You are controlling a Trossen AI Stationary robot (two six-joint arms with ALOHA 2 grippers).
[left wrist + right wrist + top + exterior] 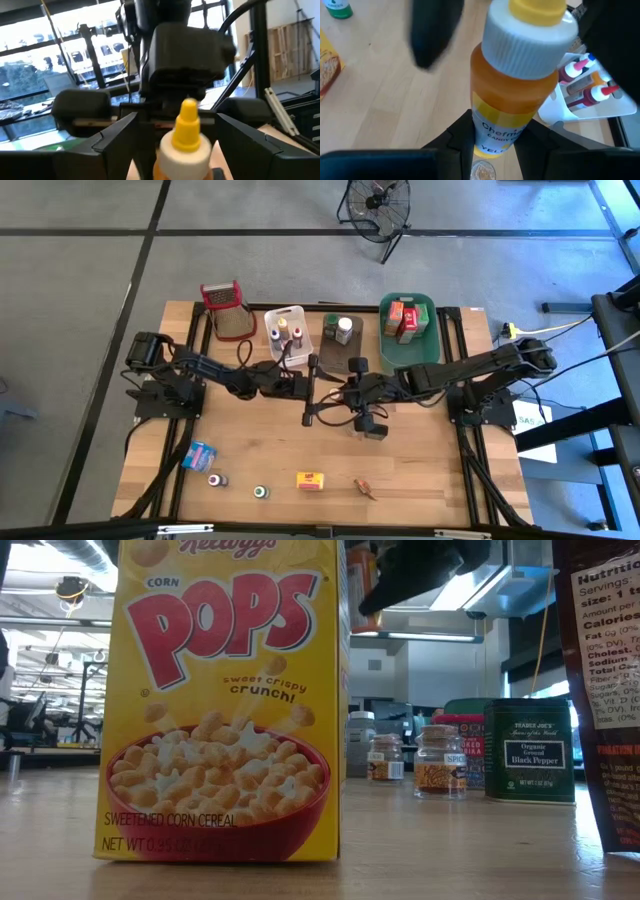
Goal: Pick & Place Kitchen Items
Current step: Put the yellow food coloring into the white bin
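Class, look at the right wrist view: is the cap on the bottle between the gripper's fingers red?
No. The bottle held in the right gripper has a white ribbed cap with a yellow tip.

Light wooden table (250, 450), dark frame rails along both sides. Far edge: grey mesh grater with red top (228, 311), white tub (288, 332), brown tub (340, 340), green tub (410, 330), set in a row. Near edge, mostly spread out: blue packet (201, 454), 2 small bottles (217, 480) (261, 492), yellow cereal box (311, 480), and a small brownish item (367, 489), possibly a sachet. Arm bases stand on the side rails.
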